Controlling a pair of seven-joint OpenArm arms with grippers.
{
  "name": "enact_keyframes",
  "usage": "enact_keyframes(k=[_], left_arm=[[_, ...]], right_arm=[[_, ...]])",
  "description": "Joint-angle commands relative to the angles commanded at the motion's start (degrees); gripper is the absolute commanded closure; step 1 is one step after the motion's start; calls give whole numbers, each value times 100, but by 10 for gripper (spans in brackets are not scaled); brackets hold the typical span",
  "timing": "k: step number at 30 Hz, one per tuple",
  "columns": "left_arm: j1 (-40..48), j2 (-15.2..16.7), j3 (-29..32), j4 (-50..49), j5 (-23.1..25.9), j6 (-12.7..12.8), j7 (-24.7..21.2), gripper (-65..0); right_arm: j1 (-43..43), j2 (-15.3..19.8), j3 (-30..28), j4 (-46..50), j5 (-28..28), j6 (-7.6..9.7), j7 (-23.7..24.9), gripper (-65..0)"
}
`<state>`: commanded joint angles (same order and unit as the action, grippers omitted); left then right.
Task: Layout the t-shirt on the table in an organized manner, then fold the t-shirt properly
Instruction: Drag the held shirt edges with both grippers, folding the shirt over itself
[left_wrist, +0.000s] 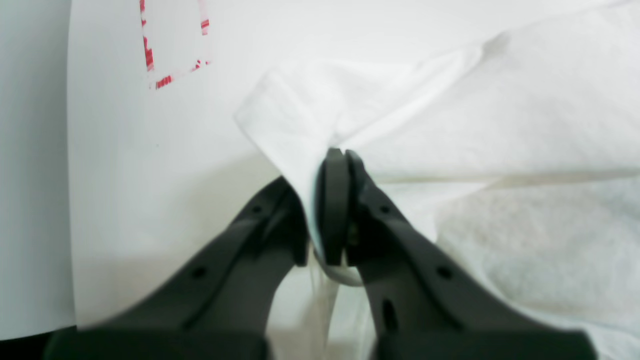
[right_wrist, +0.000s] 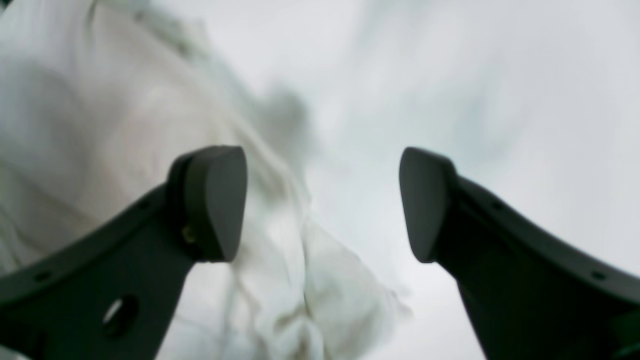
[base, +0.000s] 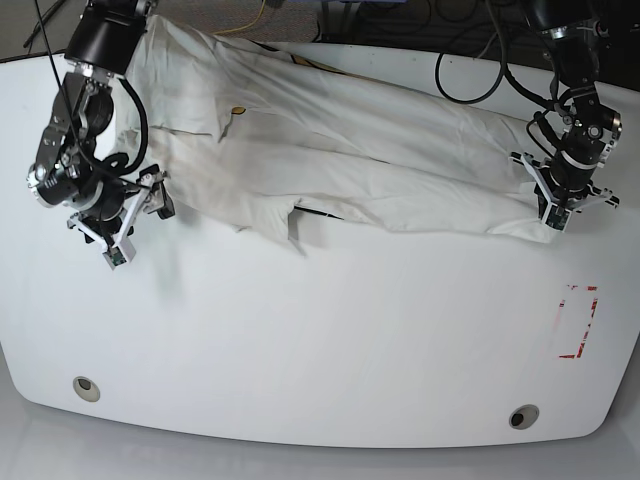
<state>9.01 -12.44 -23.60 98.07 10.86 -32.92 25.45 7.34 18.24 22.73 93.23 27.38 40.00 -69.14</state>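
T-shirt (base: 330, 160) lies crumpled along the far side of the table (base: 300, 340), long axis running diagonally from the right arm's side across to the left arm's. Left hand (left_wrist: 336, 210) is clenched on the shirt's corner at that end. Right hand (right_wrist: 322, 205) is released, jaws wide apart, cloth just beside it; likely next to grip its end.

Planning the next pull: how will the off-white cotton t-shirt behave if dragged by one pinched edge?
The off-white cotton t-shirt probably follows limply, judging by its wrinkles. It likely slides easily over the glossy white table. The left gripper, shut on an edge, may bunch it.
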Motion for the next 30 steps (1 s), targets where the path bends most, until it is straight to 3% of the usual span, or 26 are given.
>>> enact_keyframes(k=[7,16,23,30], left_arm=[[0,9,0,0,0,0,0,-25],[-9,9,0,0,0,0,0,-25],[-9,9,0,0,0,0,0,-25],[-26,18,18,-18,0,0,0,-25]], right_arm=[[492,-132,0,-1407,26,0,413,-460],[589,-167,0,-2066,114,0,501,-460],[554,-158,-18,-2084,826,0,105,-460],[466,-158,-26,-2057,1116,0,-167,-459]])
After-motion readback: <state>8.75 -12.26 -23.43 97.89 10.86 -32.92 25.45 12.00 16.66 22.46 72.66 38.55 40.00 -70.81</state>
